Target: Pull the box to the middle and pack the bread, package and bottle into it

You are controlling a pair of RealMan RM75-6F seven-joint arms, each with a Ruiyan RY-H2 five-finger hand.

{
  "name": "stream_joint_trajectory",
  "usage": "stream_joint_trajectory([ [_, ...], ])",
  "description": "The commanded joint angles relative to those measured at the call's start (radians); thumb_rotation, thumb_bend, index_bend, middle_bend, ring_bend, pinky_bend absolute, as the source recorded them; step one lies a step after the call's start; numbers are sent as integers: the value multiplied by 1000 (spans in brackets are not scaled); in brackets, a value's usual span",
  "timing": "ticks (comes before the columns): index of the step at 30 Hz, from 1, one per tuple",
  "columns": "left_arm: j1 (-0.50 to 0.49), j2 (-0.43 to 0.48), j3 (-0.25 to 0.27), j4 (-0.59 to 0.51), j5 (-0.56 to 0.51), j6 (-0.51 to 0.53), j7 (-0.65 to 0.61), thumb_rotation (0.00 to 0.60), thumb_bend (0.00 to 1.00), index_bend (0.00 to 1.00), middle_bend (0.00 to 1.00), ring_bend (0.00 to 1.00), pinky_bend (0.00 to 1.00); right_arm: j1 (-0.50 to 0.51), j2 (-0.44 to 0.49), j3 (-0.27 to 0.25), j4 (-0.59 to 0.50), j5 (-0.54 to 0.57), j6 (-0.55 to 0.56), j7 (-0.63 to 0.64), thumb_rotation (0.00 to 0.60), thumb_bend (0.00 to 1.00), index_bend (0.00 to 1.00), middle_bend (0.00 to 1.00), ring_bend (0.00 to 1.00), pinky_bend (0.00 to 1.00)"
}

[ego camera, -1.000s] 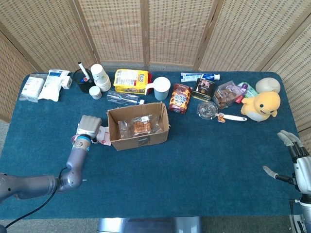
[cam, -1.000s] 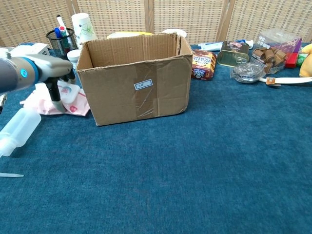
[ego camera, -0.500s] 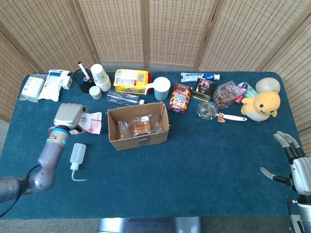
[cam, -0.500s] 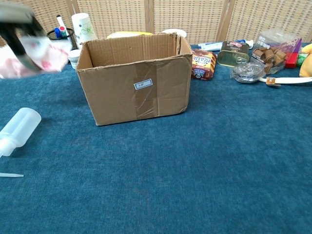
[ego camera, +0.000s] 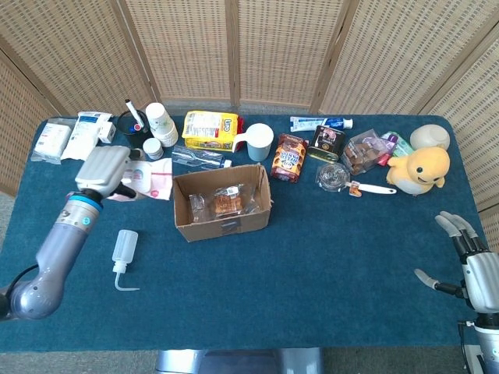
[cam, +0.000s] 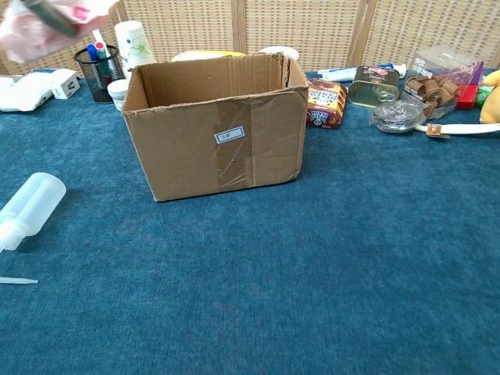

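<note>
With the left hand point(ego camera: 104, 169) grasping the pink-and-white package point(ego camera: 150, 179) in the air near the table's point(ego camera: 327, 257) left edge, it should carry it rightward, clearing the box point(ego camera: 222, 204) wall near the table's middle, before releasing beside the bread point(ego camera: 228, 202); the right hand point(ego camera: 468, 261) idles, fingers spread.

Almost no lettering can be read. The box point(cam: 215, 129) has a small white label point(cam: 230, 135) on its near wall, over the tape, with dark characters too small to make out. The yellow bag point(ego camera: 210, 130) at the far side carries dark print, but it is blurred. The brown carton point(ego camera: 289, 157) right of the box and the dark tin point(ego camera: 325, 142) beside it show printed designs, yet no word is clear. The tube point(ego camera: 320, 123) at the far edge has blue markings, unreadable.
</note>
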Motion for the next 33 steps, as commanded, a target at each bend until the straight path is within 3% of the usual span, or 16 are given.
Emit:
stream_joint_trajectory([
  [1, -36, -44, -16, -5, -13, 11, 14, 600, 82, 577, 562, 472, 689, 0, 0, 0, 1, 2, -1, 2, 600, 0, 122, 128, 102, 288],
  [12, -225, -279, -71, 39, -240, 200, 198, 600, 73, 561, 551, 466, 665, 2, 2, 4, 10, 13, -9, 24, 600, 0, 123, 128, 102, 287],
  [18, -284, -359, -92, 61, -312, 232, 251, 600, 70, 540, 529, 452, 656, 0, 4, 5, 12, 16, -8, 38, 600, 0, 125, 128, 102, 288],
  [21, -296, -385, -98, 72, -329, 234, 257, 600, 65, 440, 412, 363, 611, 0, 4, 4, 11, 15, -9, 40, 600, 0, 127, 128, 102, 288],
  [26, -310, -408, -93, 85, -349, 213, 276, 600, 53, 227, 67, 51, 433, 0, 6, 5, 10, 17, -7, 45, 600, 0, 128, 128, 102, 288],
  [28, -312, -409, -84, 90, -346, 213, 288, 600, 50, 144, 6, 4, 373, -1, 6, 6, 10, 18, -7, 47, 600, 0, 129, 128, 102, 288],
  [33, -296, -380, -78, 73, -342, 162, 276, 600, 44, 20, 0, 0, 305, -1, 8, 7, 9, 17, -5, 52, 600, 0, 129, 128, 102, 288],
])
